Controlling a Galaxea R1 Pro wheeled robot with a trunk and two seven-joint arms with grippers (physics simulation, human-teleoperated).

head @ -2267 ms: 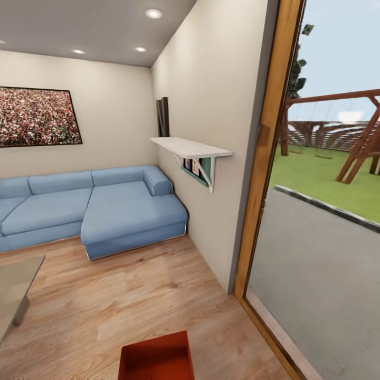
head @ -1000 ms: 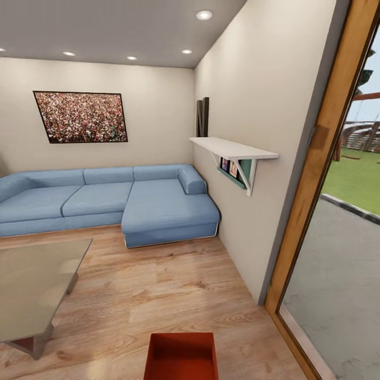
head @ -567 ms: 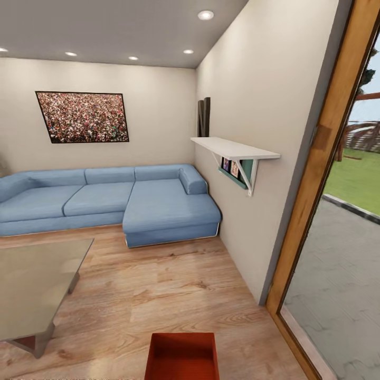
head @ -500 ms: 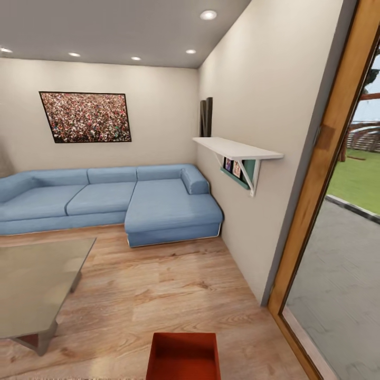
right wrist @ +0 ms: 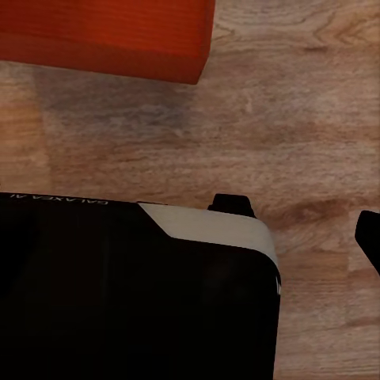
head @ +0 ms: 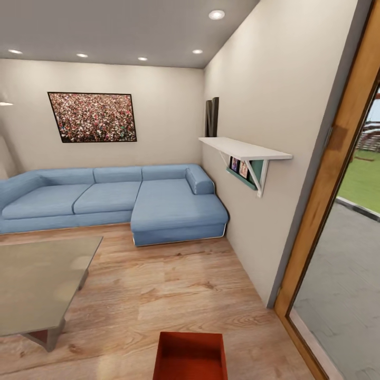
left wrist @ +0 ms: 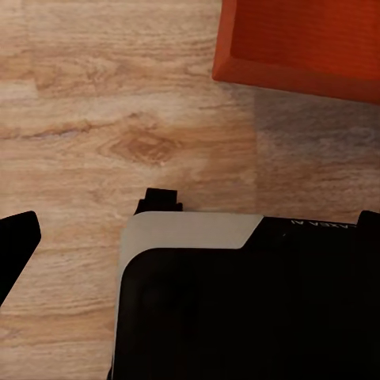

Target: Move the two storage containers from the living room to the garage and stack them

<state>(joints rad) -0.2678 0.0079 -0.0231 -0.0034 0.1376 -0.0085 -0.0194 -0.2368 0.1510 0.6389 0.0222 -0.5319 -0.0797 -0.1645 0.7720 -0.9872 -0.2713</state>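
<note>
One orange-red storage container point(head: 191, 356) sits open-topped and empty on the light wood-plank floor of the living room, at the bottom middle of the head view, just ahead of my black-and-white base point(left wrist: 237, 309). The left wrist view catches a corner of the container point(left wrist: 301, 39) beyond the base, with my left gripper point(left wrist: 194, 233) open and holding nothing. In the right wrist view the container point(right wrist: 103, 32) lies past the base point(right wrist: 134, 293) too. My right gripper point(right wrist: 190, 237) is open, one dark fingertip point(right wrist: 369, 237) showing at the frame's edge.
A blue sectional sofa point(head: 105, 200) lines the far wall under a framed picture point(head: 92, 117). A low glass-topped table point(head: 37, 279) stands at the left. A white wall shelf point(head: 244, 150) juts out at the right, beside a wood-framed glass door point(head: 338, 184) to a patio.
The head view has swung left: sofa, shelf and door frame shifted right and more of the glass table shows. The container stays at the bottom of the view.
</note>
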